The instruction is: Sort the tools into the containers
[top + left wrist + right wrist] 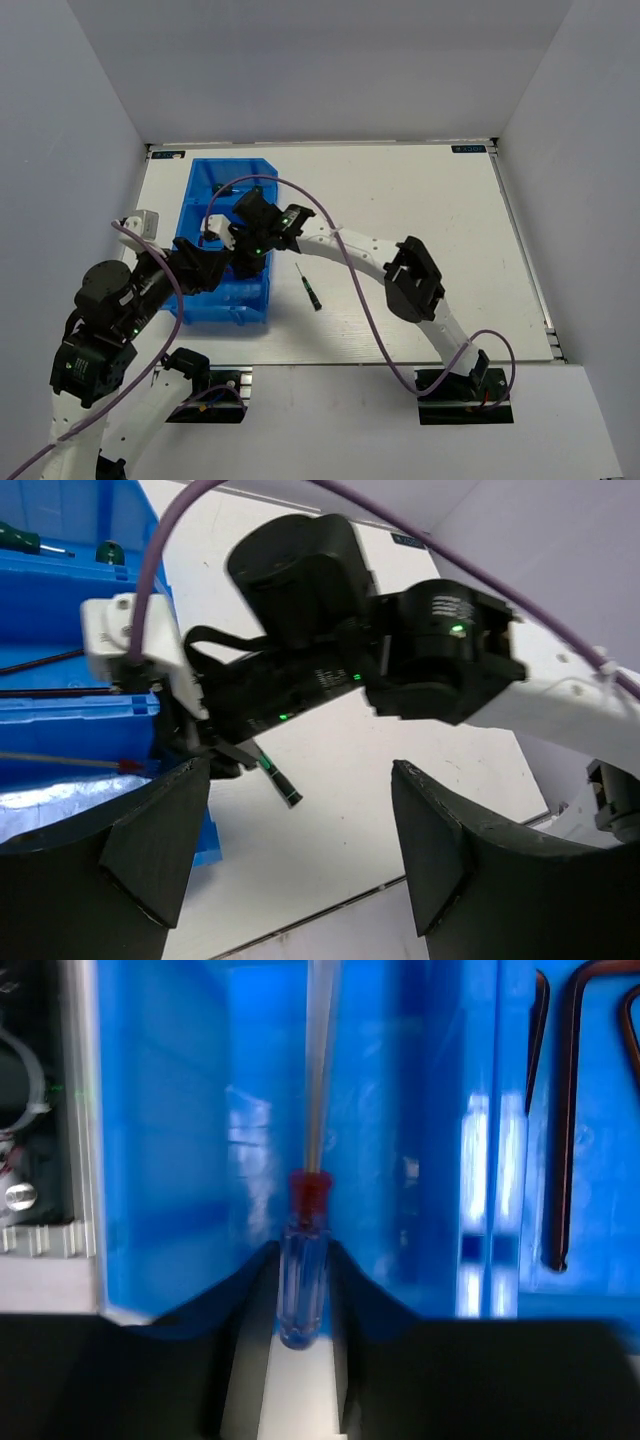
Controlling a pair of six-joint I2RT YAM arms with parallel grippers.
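Observation:
The blue divided bin stands at the left of the table. My right gripper reaches over its near part and is opening around a thin screwdriver with a clear purple-blue handle and red collar. Its shaft points into a bin compartment. Dark hex keys lie in the neighbouring compartment. Green-handled screwdrivers lie in the far compartment. A small black-and-green screwdriver lies on the table right of the bin, and it also shows in the left wrist view. My left gripper is open and empty high above the bin.
My right arm arches across the middle of the table with a purple cable looping over it. White walls close in the table on three sides. The table's near edge runs close to the bin's near side.

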